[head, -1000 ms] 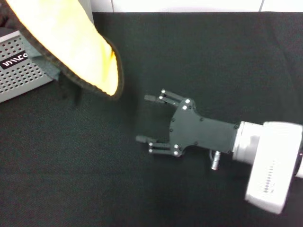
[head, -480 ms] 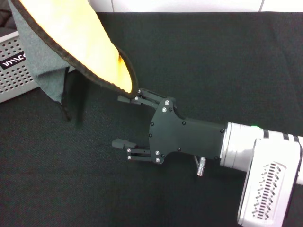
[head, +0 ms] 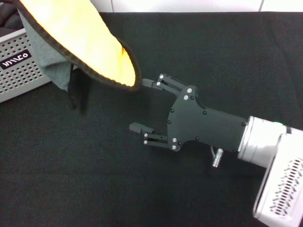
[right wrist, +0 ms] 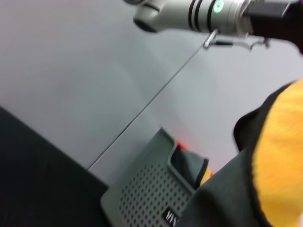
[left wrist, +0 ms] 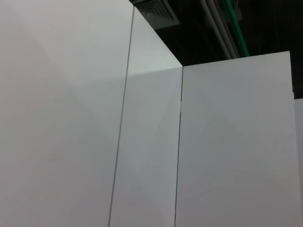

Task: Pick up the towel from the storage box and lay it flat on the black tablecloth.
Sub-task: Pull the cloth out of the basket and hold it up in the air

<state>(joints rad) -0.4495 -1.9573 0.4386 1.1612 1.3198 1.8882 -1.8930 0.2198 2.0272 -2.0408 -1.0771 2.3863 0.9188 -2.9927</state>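
Observation:
The towel, yellow with a grey-green back and black edge, hangs in the air from above the top left of the head view, over the black tablecloth and beside the storage box. My right gripper is open, well above the tablecloth, with its far fingertip right at the towel's lowest edge. The right wrist view shows the towel, the storage box and my left arm high above them; its gripper body is cut off by the picture's edge.
The storage box stands at the table's far left edge and holds dark and red things. A white wall runs behind the table. The left wrist view shows white panels and a dark ceiling above them.
The towel's hanging edge has swung to the right. My right gripper went left toward it, then drew back right and farther away, and stays open by the towel's edge.

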